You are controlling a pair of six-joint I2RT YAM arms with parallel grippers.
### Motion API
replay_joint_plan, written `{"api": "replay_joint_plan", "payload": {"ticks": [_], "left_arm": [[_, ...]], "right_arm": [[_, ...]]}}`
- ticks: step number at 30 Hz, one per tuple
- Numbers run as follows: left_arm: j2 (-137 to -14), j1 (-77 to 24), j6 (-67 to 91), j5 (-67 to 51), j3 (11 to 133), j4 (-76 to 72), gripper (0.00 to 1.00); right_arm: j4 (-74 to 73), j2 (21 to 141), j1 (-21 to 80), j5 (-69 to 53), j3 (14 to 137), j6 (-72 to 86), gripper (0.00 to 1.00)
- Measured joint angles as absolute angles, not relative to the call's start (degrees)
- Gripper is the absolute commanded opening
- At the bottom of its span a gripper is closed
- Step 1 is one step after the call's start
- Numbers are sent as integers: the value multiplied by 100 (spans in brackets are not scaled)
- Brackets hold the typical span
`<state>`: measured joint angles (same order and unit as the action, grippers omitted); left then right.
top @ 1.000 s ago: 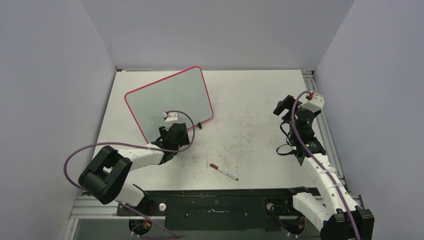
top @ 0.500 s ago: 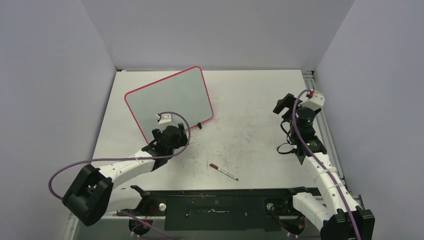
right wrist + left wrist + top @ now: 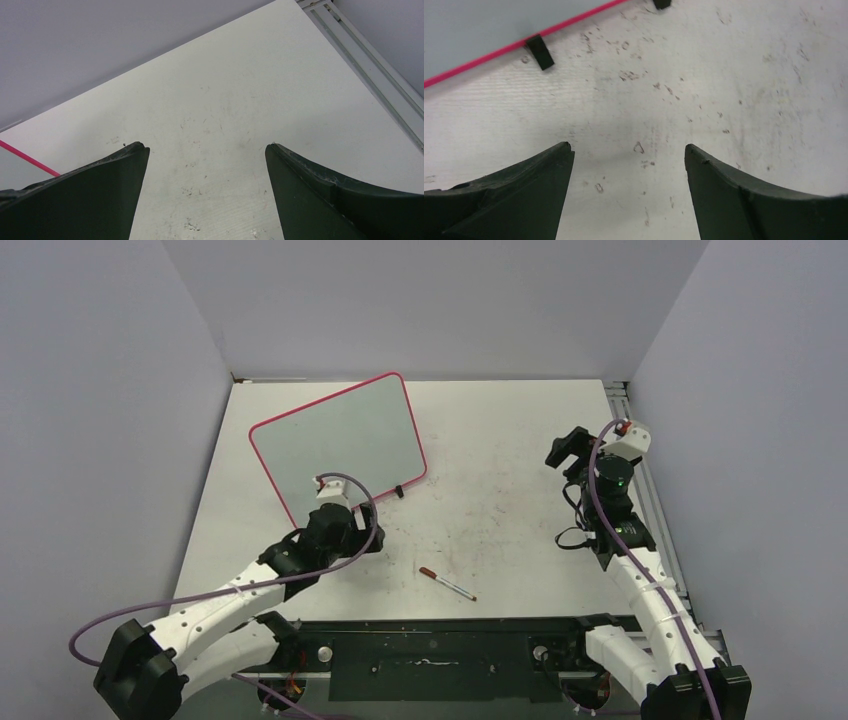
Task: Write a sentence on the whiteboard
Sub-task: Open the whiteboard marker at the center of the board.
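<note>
Hovering spread and empty by the near edge of the whiteboard [image 3: 345, 440] at the far left, my left fingers [image 3: 524, 190] should swing right to the marker [image 3: 446, 585] lying on the tabletop [image 3: 520, 430] and pinch it mid-barrel, squarely, while my right fingers [image 3: 90, 195] hang spread.

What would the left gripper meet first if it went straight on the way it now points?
Probably the bare table, just short of the whiteboard; the left gripper tilts downward, though depth is unclear.

Rectangular white-grey whiteboard [image 3: 340, 440], thin pink-red frame
Black feet [image 3: 539, 51] on the table [image 3: 734, 90], just beyond the left gripper [image 3: 629, 150].
</note>
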<state>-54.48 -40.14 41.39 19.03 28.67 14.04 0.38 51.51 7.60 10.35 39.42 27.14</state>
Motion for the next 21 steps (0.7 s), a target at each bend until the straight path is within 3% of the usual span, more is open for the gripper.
{"api": "replay_joint_plan", "payload": {"ticks": [6, 10, 21], "left_arm": [[-5448, -4189, 3208, 532, 3326, 1743, 82], [-6023, -4370, 2034, -375, 4261, 2147, 82], [-7618, -5334, -473, -1402, 4890, 2012, 82]], "right_arm": [[25, 5151, 760, 878, 3944, 2711, 90], [-64, 5116, 760, 781, 3944, 2709, 90], [-392, 4797, 760, 698, 4185, 2578, 90]]}}
